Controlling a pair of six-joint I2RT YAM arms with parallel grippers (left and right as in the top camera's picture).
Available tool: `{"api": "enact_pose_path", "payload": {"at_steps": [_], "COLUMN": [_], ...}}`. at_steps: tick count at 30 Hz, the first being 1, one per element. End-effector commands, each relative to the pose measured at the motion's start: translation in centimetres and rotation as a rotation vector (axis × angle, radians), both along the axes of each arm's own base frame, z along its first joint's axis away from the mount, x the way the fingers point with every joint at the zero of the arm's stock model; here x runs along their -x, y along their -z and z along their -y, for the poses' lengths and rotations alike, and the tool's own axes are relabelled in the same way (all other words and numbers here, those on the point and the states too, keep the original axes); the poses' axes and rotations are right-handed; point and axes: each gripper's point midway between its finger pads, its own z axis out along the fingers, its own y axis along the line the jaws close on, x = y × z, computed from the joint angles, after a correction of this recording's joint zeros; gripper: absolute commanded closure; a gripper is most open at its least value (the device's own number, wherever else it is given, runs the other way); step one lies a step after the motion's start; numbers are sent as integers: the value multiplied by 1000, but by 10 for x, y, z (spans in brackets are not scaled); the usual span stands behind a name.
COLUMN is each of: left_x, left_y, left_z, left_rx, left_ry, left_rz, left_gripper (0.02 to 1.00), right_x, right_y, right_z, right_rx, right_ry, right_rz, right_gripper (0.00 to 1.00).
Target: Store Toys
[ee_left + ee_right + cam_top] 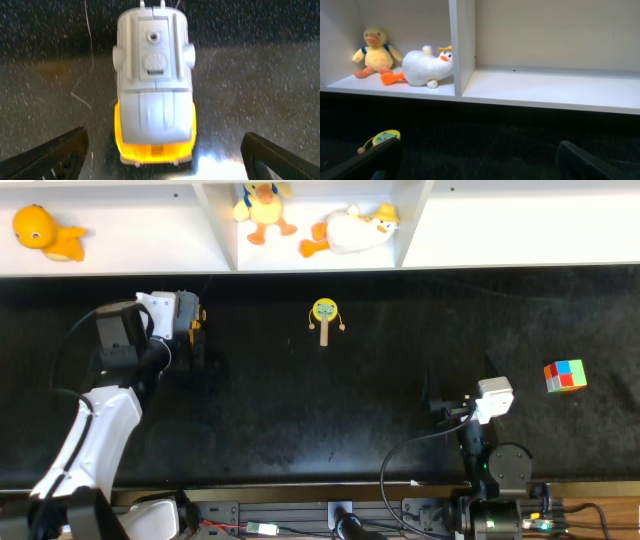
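A grey and yellow toy truck [155, 85] stands on the black table just ahead of my left gripper [160, 167]. That gripper is open, its fingers wide to either side of the truck and touching nothing. From above, the truck [192, 314] and left gripper [186, 340] are at the table's far left, near the shelf. A small yellow-green rattle [324, 315] lies mid-table, and a coloured cube [565, 375] sits at the right. My right gripper [480, 165] is open and empty, high over the table near the front right [470, 408].
A white shelf [220, 240] runs along the back. An orange duck [45, 232] fills its left bay; a yellow duck [263, 208] and a white duck [350, 230] share the middle one. The right bay [555, 87] holds nothing. The rattle [382, 137] lies ahead of my right gripper.
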Motion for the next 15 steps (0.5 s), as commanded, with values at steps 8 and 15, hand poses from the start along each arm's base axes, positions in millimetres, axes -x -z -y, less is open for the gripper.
{"api": "enact_pose_path", "payload": {"at_steps": [8,15], "left_x": [-23,-26], "left_y": [-8,-1], "left_z": [-11,-11], "left_rx": [-65,-61], "left_ry": [-16,-18], "left_rz": [56,50], "left_gripper": [49,71], "right_x": [0,0], "right_y": [4,4], "right_z": [1,1], "right_rx": [-8,-8], "right_ry": [6,6], "right_rz": [-2,-2], "right_gripper": [5,5]}}
